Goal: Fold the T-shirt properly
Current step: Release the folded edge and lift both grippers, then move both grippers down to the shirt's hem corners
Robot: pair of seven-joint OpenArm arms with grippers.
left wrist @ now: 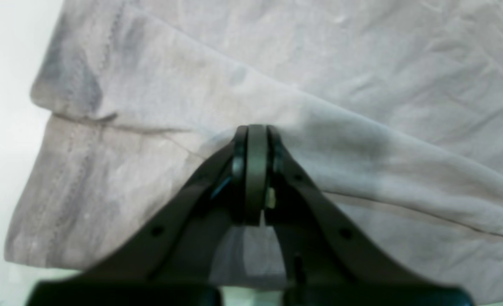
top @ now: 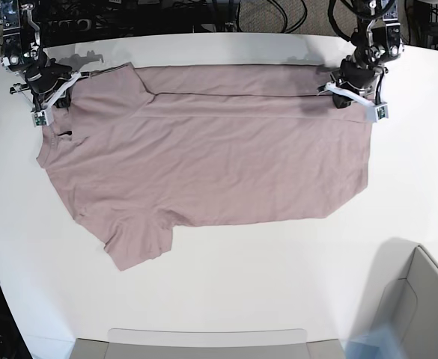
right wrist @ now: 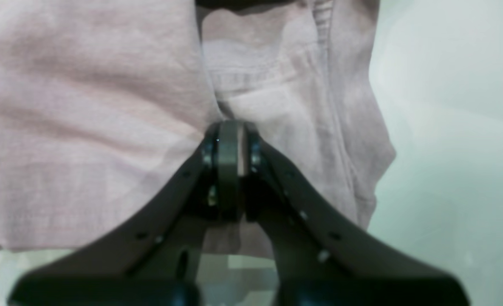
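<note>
The mauve-pink T-shirt (top: 219, 157) is held up along its far side by both my grippers, its near part lying on the white table (top: 241, 292), neck toward the left of the base view and hem toward the right. Its far long edge is folded over toward the middle. My left gripper (top: 351, 91) is at the far hem corner. In the left wrist view it (left wrist: 255, 127) is shut on a fold of the shirt (left wrist: 362, 63). My right gripper (top: 48, 97) is at the far shoulder by the neck. In the right wrist view it (right wrist: 231, 125) is shut on the shirt (right wrist: 86, 106), just below the ribbed collar (right wrist: 238, 78).
A grey bin (top: 428, 299) stands at the front right corner. A grey tray edge (top: 204, 344) runs along the table's front. Cables and frames sit behind the far edge. The near sleeve (top: 140, 243) lies spread toward the front left.
</note>
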